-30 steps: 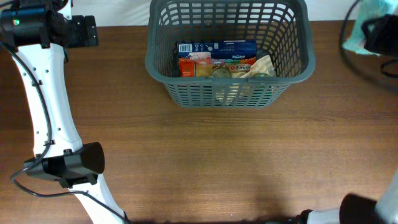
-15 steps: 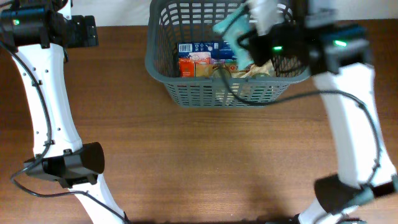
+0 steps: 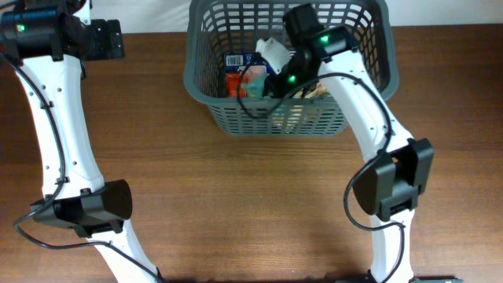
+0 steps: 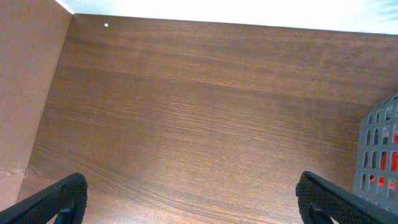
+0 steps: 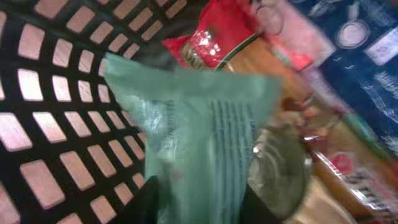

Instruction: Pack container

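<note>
In the container (image 3: 236,122), on the right wrist view alone, right fingers (image 5: 144,202) around green packet (image 5: 199,130); left fingers (image 4: 59,199) apart.

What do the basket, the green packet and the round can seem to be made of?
The basket looks like matte dark grey moulded plastic, from its slotted lattice walls. The green packet seems thin flexible film, probably plastic: it creases. The round can is likely metal, its lid shiny, though blurred.
</note>
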Available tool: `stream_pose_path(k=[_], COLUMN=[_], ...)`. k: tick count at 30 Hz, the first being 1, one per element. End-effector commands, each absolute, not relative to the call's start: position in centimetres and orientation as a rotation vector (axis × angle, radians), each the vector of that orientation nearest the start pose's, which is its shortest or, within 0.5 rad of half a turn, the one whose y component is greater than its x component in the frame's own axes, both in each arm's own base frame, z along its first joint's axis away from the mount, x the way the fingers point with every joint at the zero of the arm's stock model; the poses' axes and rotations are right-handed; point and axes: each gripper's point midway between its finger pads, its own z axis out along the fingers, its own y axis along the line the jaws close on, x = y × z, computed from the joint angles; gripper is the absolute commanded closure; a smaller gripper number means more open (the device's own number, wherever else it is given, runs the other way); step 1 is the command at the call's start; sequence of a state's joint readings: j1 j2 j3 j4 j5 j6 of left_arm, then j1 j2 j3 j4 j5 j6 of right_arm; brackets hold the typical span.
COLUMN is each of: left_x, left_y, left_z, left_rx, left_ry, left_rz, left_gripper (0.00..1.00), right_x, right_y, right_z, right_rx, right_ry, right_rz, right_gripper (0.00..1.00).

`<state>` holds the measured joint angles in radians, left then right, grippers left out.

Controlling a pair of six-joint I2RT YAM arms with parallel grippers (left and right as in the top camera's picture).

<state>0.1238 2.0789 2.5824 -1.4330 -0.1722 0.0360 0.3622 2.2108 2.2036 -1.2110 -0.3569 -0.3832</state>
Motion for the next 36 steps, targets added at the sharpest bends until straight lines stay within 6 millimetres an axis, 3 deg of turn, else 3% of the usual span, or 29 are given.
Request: stream_pose_path(k=[1, 3, 7, 8, 11, 13, 16, 20, 21, 23, 26, 27, 30, 36], left_x=[46.9, 46.9, 46.9, 46.9, 46.9, 46.9, 46.9, 46.9, 46.9, 46.9, 46.9, 46.9, 46.9, 46.9], left_y=[8.8, 8.8, 8.8, 8.8, 8.8, 8.8, 8.8, 8.8, 8.8, 8.8, 8.8, 8.8, 8.8, 8.8], left_z=[32.6, 32.6, 32.6, 32.6, 32.6, 32.6, 32.6, 32.6, 32.6, 32.6, 32.6, 32.6, 32.6, 32.6], left_rx=[-0.2, -0.2, -0.2, -0.2, -0.2, -0.2, -0.2, -0.2, -0.2, -0.2, -0.2, -0.2, -0.2, -0.2], left_ry=[2.482, 2.483, 2.482, 2.483, 2.482, 2.483, 2.483, 2.483, 2.482, 2.483, 2.482, 2.483, 2.482, 2.482], left_rz=[0.273, 0.273, 0.273, 0.273, 0.273, 0.273, 0.273, 0.273, 0.273, 0.273, 0.273, 0.273, 0.273, 0.273], left_gripper=[0.01, 0.01, 0.01, 0.01, 0.01, 0.01, 0.01, 0.01, 0.01, 0.01, 0.01, 0.01, 0.01, 0.01], right_x=[43.7, 43.4, 43.2, 43.2, 43.6, 43.8, 44.2, 44.6, 44.2, 43.2, 41.5, 40.4, 38.3, 34.6], right_y=[25.5, 26.0, 25.7, 25.3, 23.0, 21.3, 19.2, 15.1, 13.1, 11.1, 7.4, 4.4, -0.9, -8.6], right_z=[17.4, 17.4, 17.2, 17.2, 17.8, 19.5, 24.4, 34.1, 38.4, 42.6, 47.2, 49.0, 49.5, 46.2], right_rx=[-1.141, -1.155, -1.152, -1.146, -1.071, -1.029, -0.901, -0.581, -0.434, -0.368, -0.269, -0.184, -0.03, 0.228], right_ry=[2.483, 2.479, 2.498, 2.51, 2.565, 2.558, 2.491, 2.34, 2.261, 2.162, 2.052, 2.016, 2.033, 2.197], right_rz=[0.531, 0.534, 0.521, 0.498, 0.369, 0.3, 0.257, 0.223, 0.218, 0.206, 0.128, 0.041, -0.124, -0.301], right_gripper=[0.57, 0.48, 0.47, 0.43, 0.49, 0.53, 0.53, 0.44, 0.42, 0.37, 0.31, 0.3, 0.3, 0.28])
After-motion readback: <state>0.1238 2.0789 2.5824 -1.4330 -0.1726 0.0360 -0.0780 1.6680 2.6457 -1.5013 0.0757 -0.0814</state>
